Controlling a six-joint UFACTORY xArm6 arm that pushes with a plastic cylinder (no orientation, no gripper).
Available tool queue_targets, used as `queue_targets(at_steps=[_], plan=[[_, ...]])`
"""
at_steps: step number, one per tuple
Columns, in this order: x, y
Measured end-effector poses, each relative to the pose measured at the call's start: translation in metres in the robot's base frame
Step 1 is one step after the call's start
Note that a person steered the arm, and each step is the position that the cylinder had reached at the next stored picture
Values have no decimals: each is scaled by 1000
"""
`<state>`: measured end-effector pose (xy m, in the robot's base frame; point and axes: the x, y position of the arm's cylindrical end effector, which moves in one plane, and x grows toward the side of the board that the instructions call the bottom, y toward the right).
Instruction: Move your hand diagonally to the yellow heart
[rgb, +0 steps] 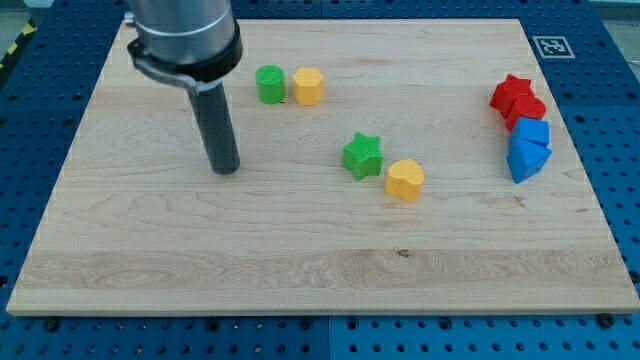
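So the arm here has no jaws at all, nothing to open or close and nothing held, just a straight dark rod, and my tip (225, 168) is planted on the pale wooden desk (300, 260) in the view's left half, a bit above the middle.

Writing-wise there's barely anything: the only marking I can spot is a small black-and-white square tag (551, 46) at the desk's top right corner, the pattern kind, no letters I can read. No brand names on the blocks or the rod.

The small yellow plastic heart block (405, 179) sits roughly in the middle of the desk, slightly right of centre, down and to the right of my tip and well apart from it. It lies flat. Honestly it's too small to call which way its point faces, and I can't make out a clear long axis, it looks about as wide as it is tall.

Just beside it on its upper left is a green plastic star block (362, 155), nearly touching. Up near the top edge there's a green round-ish block (269, 84) with a yellow hexagon-looking block (308, 86) right next to it.

Over at the right edge a red star block (512, 93) and another red block (527, 109) are bunched together, with two blue blocks, one squarish (532, 133) and one wedge-like (525, 160), tight below them.
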<state>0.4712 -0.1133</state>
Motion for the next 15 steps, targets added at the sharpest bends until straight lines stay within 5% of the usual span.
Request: queue_targets(at_steps=[5,7,12,15], plan=[[34,0],[93,20],[106,246],[86,272]])
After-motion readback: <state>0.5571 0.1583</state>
